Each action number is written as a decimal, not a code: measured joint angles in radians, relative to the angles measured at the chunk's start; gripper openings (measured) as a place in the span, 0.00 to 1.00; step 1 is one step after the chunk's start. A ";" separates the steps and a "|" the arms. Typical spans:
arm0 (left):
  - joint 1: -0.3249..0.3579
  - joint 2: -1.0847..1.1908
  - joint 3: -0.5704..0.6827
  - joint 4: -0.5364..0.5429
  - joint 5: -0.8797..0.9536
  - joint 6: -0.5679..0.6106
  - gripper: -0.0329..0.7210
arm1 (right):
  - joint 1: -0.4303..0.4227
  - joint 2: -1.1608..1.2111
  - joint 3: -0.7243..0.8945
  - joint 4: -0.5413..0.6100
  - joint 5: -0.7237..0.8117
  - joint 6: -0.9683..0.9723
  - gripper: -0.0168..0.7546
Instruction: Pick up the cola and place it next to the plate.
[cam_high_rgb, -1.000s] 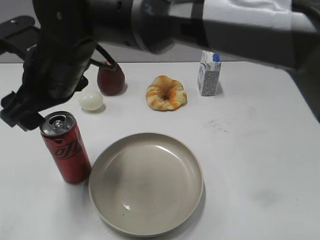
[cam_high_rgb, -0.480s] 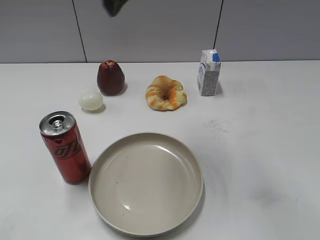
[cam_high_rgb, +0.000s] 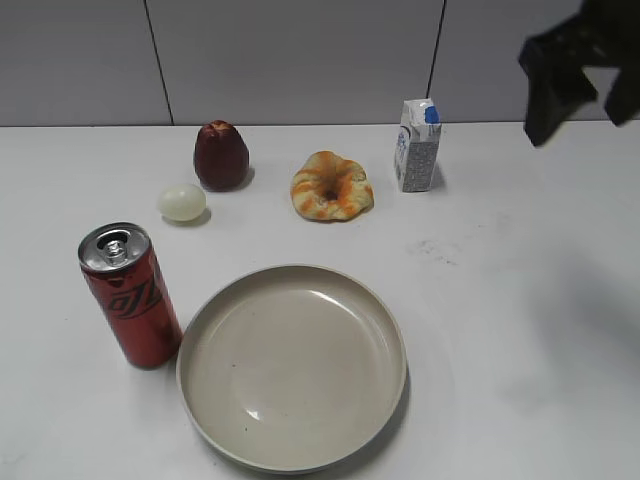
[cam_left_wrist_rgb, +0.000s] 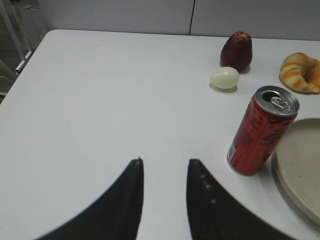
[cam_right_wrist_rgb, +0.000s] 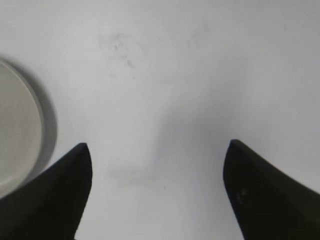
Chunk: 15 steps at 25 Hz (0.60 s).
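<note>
Left gripper (cam_left_wrist_rgb: 163, 167), fingers slightly apart and empty, hangs over bare table left of the cola (cam_high_rgb: 130, 294); right gripper (cam_right_wrist_rgb: 157, 155), spread wide and empty, sits far right of the plate (cam_high_rgb: 292, 365). Cola stands upright, long axis vertical, touching or just beside the plate's left rim; placement looks done, left arm being nearer
</note>
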 joint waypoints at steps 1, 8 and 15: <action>0.000 0.000 0.000 0.000 0.000 0.000 0.36 | -0.005 -0.038 0.064 -0.001 -0.001 0.005 0.81; 0.000 0.000 0.000 0.000 0.000 0.000 0.36 | -0.010 -0.407 0.418 0.025 -0.041 0.046 0.79; 0.000 0.000 0.000 0.000 0.000 0.000 0.36 | -0.010 -0.814 0.679 0.026 -0.103 0.059 0.79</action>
